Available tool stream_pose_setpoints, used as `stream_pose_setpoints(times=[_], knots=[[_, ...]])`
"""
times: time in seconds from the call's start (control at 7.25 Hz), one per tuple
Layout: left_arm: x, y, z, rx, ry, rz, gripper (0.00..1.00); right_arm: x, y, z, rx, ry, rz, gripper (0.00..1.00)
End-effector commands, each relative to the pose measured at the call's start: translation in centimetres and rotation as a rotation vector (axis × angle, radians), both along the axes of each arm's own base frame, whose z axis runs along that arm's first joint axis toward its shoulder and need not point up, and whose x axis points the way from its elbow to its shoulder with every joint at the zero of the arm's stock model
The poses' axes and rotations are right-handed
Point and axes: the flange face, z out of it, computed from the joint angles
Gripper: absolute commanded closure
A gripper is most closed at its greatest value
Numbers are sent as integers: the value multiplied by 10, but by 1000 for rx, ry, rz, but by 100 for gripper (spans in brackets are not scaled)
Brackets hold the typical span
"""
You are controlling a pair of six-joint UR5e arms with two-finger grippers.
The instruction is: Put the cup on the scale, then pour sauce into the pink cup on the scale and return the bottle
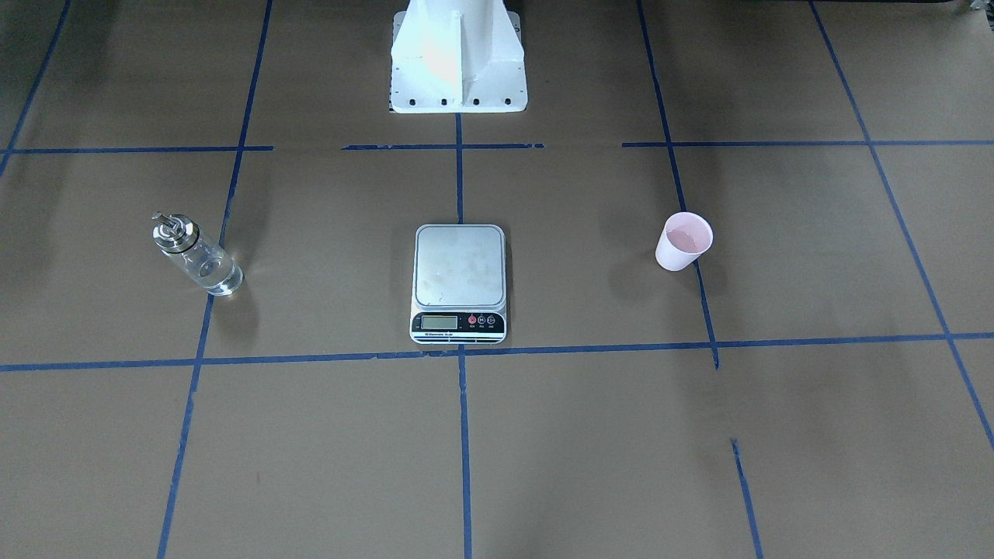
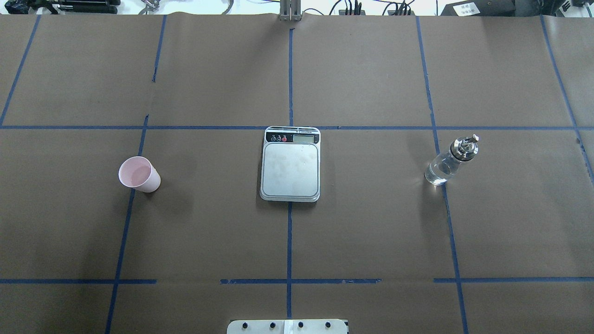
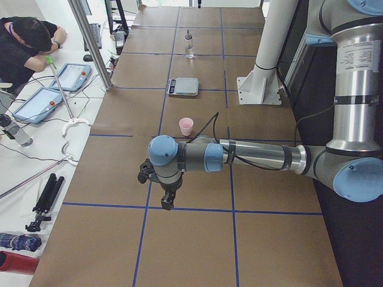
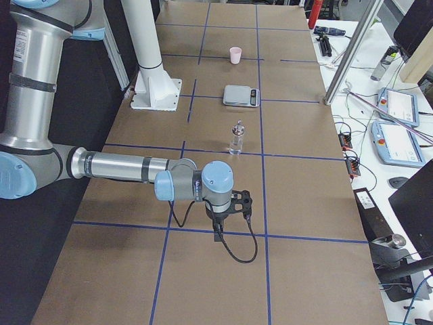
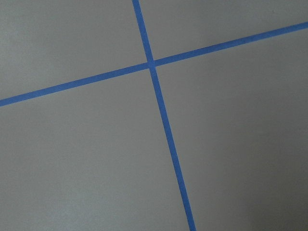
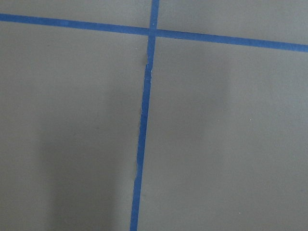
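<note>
A: Biggest first?
B: Table (image 2: 371,232), brown paper, blue tape (image 2: 289,241) grid. White pedestal (image 1: 458,54) at the middle of the robot-side edge.

A: Arms?
B: Left arm (image 3: 257,156) reaches out low over the table's left end. Right arm (image 4: 122,166) does the same over the right end. Both are well apart from the task things.

A: Scale?
B: Scale (image 2: 290,169) lies flat at the table's centre, display toward the edge far from the robot.

A: Containers?
B: Bottle (image 2: 445,164) stands upright toward the right end, silver cap on, touching a tape line. Sauce (image 2: 438,170) inside is clear, barely visible, level hard to tell. Cup (image 2: 138,174) stands upright on the table toward the left end, mouth up, pink inside visible down to the bottom. It is well apart from the scale. Scale sits between cup and bottle.

A: Grippers?
B: Left gripper (image 3: 167,202) points down above a tape line near the left end. Right gripper (image 4: 217,233) points down above a tape line near the right end. Both show in side views only, and the fingers of both are spread. Wrist cameras show just paper and tape crossings.
</note>
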Motion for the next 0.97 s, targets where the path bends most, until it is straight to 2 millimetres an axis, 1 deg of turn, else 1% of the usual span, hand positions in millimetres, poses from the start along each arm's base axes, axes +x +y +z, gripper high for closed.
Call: stream_pose_setpoints(times=[0.0, 0.14, 0.28, 0.41, 0.55, 0.69, 0.83], knots=[[1, -1, -1, 64, -20, 6, 0, -2, -9, -10, 19, -15, -1, 0], [-6, -5, 9, 134, -112, 0, 0, -2, -12, -13, 28, -17, -1, 0], [-7, -10, 10, 186, -133, -7, 0, -2, -15, -17, 68, -15, 0, 0], [-5, -14, -2, 216, -110, -11, 0, -2, -18, -20, 123, -18, 2, 0], [2, -17, -17, 235, -5, -1, 0, -3, -20, -27, 172, -23, 1, 0], [7, -30, -48, 317, 58, -13, 0, -4, -35, -49, 307, -25, -1, 0], [7, -47, -85, 496, 62, -21, 0, -9, -48, -72, 418, -35, -1, 0]])
